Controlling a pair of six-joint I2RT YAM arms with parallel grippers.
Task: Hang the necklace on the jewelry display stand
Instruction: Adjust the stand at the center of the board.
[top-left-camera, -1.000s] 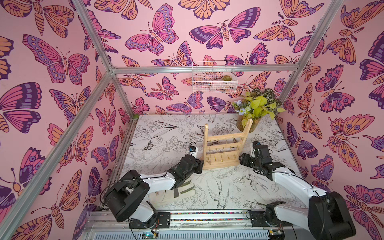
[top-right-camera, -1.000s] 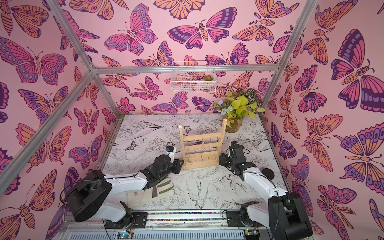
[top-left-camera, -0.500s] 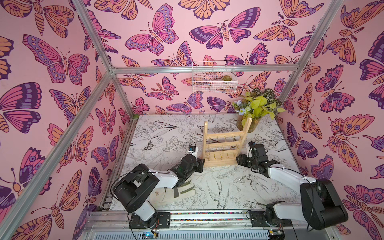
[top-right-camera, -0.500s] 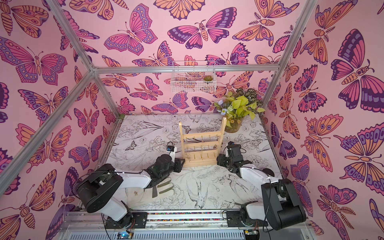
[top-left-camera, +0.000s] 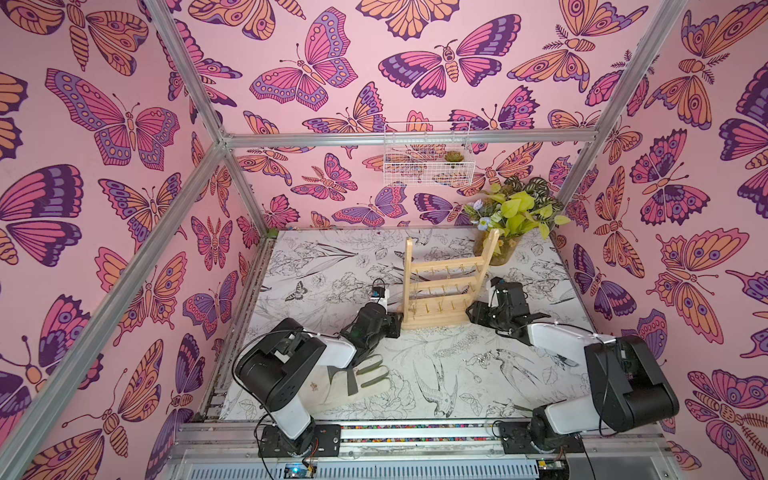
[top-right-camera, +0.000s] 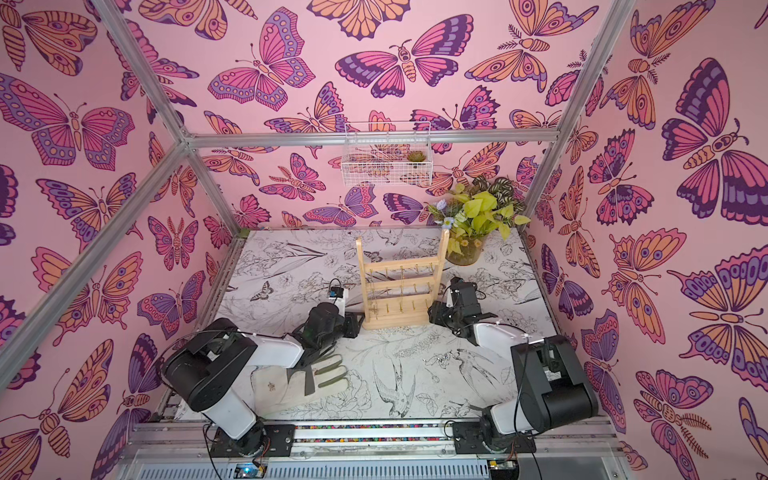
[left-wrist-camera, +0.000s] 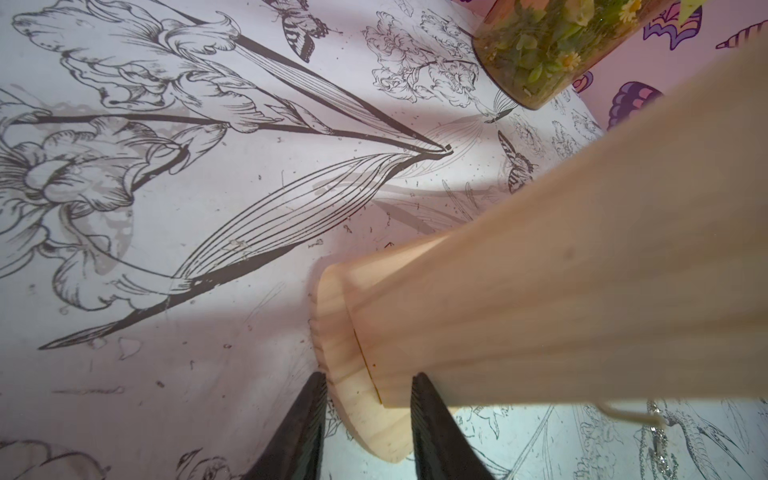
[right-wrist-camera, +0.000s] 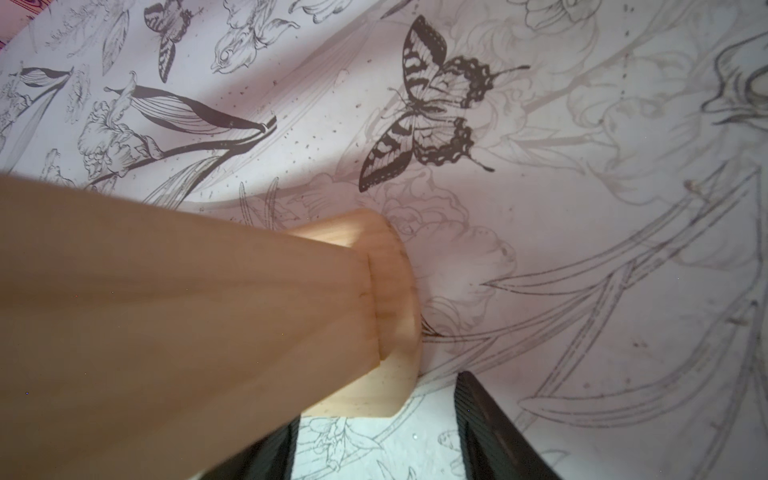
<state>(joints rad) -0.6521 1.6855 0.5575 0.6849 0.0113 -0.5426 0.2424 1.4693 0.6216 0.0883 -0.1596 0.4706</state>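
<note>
Two arms: both reach in low, one at each end of the stand's flat foot.
Stand: the light wooden ladder-shaped jewelry stand (top-left-camera: 442, 286), with rows of little gold hooks, is up on its foot in the middle of the white tabletop (top-left-camera: 332, 266) with black flower drawings.
Left fingers: the black left fingers (left-wrist-camera: 307, 424) squeeze one end of the foot, one on each side, touching the wood.
Right fingers: the black right fingers (right-wrist-camera: 486, 424) sit around the other end. There is a gap beside the one that shows best, so they look loose, not squeezing.
Necklace: the thin, silver, sparkly necklace (top-left-camera: 483, 360) lies flat on the tabletop in front of the stand, nearer the right arm.
What changed: the stand's top has moved a little toward the back wall since a second ago, and both arms have leaned in after it.
What that means: I think the stand is only being put in a good spot. No hanging has begun.
Next: one set of fingers must let go of the wood and go down for the necklace, which looks thin and hard to pinch.
</note>
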